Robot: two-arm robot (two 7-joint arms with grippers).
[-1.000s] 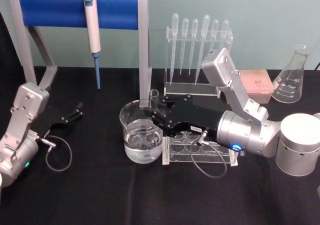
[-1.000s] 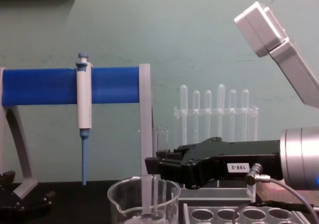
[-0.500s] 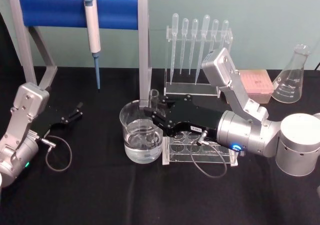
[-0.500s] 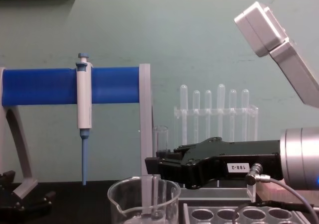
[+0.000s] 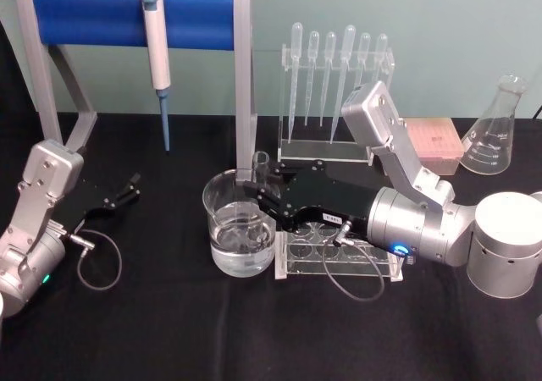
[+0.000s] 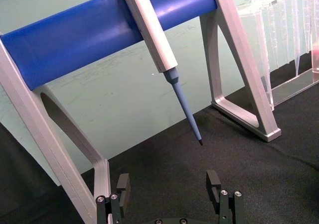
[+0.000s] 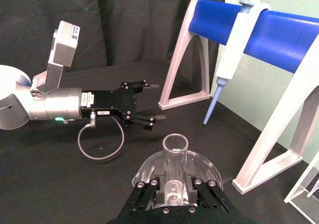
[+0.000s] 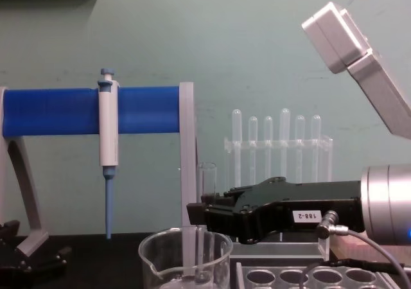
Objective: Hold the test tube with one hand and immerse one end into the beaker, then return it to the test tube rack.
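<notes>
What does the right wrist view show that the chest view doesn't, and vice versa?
Right wrist, not chest: a look down the tube's open mouth, and the silver wrist behind the open, idle left end effector. Chest, not right wrist: the pipette row and the rack's wells. Both: the right end effector shut on the upright tube, its lower end inside the beaker, and the pipettor on the blue bar.

Right gripper [image 8: 200, 212] clamping upright test tube [image 8: 207, 178], seemingly inside beaker [image 8: 159, 258]

A lab: micropipette [image 5: 156, 46] on a blue stand [image 5: 93, 19], dropper pipettes [image 5: 330, 63], conical flask [image 5: 494, 135], beaker [image 5: 227, 244]
</notes>
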